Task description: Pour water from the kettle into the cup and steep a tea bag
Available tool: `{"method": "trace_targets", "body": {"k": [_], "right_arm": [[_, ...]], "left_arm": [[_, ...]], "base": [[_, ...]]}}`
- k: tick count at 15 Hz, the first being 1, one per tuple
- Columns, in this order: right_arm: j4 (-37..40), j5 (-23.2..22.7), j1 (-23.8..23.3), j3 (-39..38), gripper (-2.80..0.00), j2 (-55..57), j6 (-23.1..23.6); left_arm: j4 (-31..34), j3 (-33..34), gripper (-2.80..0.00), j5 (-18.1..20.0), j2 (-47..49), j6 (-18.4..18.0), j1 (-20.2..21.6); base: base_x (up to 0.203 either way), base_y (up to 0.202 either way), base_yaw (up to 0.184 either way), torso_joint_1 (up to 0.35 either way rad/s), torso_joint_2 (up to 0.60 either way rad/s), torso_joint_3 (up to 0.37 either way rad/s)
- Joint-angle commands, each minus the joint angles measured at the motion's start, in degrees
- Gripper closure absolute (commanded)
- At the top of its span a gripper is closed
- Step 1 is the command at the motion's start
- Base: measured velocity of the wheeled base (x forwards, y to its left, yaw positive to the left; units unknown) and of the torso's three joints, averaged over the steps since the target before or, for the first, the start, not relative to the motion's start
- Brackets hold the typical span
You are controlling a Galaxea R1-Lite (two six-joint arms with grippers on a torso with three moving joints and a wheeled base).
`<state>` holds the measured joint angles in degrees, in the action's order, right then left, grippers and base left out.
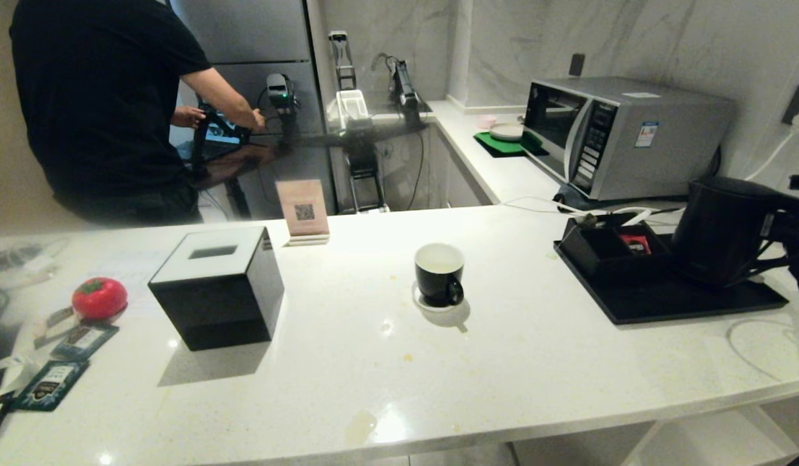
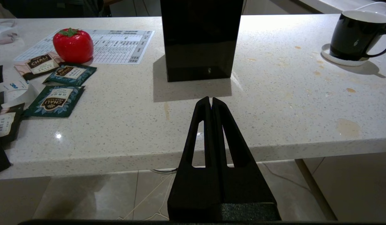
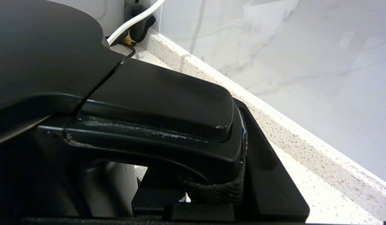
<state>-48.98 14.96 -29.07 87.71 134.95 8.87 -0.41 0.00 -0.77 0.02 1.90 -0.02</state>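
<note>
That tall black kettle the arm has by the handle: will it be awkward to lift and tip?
Probably top-heavy: the kettle is tall and far bigger than the cup, and heavier still if full. The right gripper clamps the handle off to one side, so the body may swing. Its rigid matte shell should not flex.
</note>
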Motion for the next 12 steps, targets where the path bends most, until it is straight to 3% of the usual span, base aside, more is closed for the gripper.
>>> {"method": "trace_targets", "body": {"k": [1,7,8,12], "right_arm": [[-1.0,0.1,0.0,-0.1,0.0,0.4,1.1],[-1.3,0.0,0.2,-0.1,0.0,0.7,1.5],[-1.3,0.0,0.2,-0.1,-2.8,0.7,1.5],[-1.1,0.0,0.3,-0.5,-2.8,0.6,1.7]], "left_arm": [[0.0,0.0,0.0,0.0,0.1,0.0,0.0],[0.0,0.0,0.0,0.0,0.1,0.0,0.0],[0.0,0.0,0.0,0.0,0.0,0.0,0.0],[0.0,0.0,0.0,0.0,0.1,0.0,0.0]], "base": [[0.0,0.0,0.0,0.0,0.0,0.0],[0.0,0.0,0.0,0.0,0.0,0.0],[0.0,0.0,0.0,0.0,0.0,0.0],[0.0,0.0,0.0,0.0,0.0,0.0]]}}
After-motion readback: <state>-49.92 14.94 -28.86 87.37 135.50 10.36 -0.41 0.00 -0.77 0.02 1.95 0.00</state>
